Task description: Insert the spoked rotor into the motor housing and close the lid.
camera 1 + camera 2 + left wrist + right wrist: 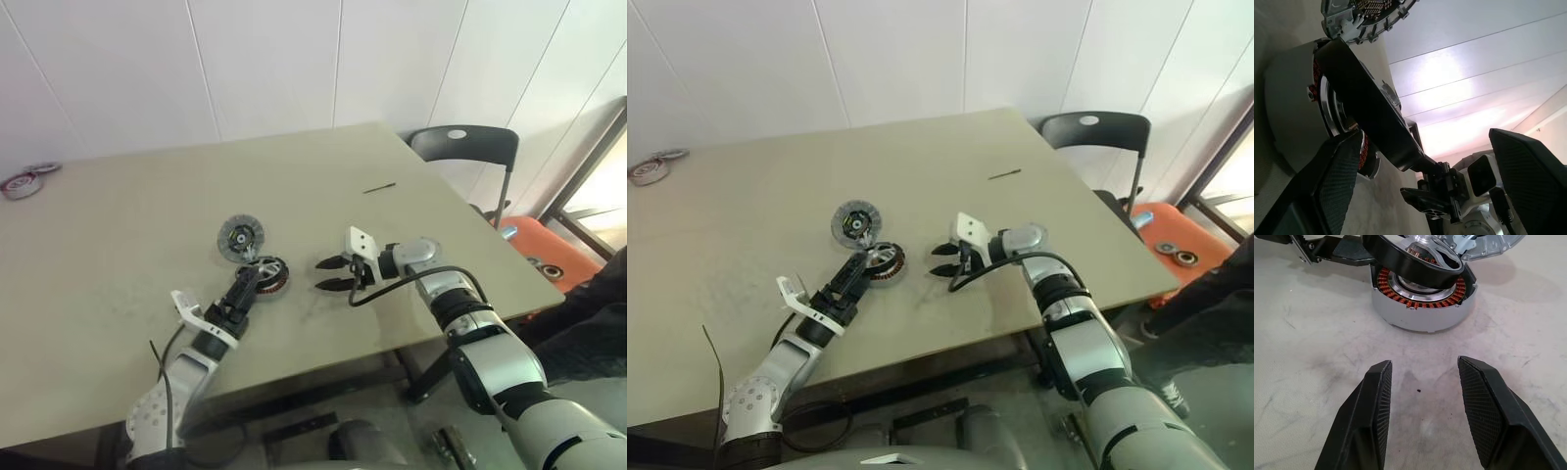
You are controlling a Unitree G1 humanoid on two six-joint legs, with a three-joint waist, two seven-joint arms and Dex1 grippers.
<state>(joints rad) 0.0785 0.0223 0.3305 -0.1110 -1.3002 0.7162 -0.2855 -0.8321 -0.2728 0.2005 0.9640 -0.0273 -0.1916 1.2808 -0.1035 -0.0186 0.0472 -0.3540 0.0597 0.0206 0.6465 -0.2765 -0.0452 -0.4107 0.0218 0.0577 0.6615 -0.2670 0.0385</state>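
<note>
Spoked rotor [1418,262] resting tilted on the motor housing [1422,308], not fully seated, left gripper [247,284] released at its 7 o'clock, right gripper [331,273] spread and empty at its 3 o'clock, lid [241,238] at 11 o'clock on the table [118,245].

Silver-grey jointed arms end in black wrist blocks; the right gripper [330,273] and left gripper [251,279] have black, cross-hatched fingers [1374,416]; white camera brackets, looping black cables lower frame
</note>
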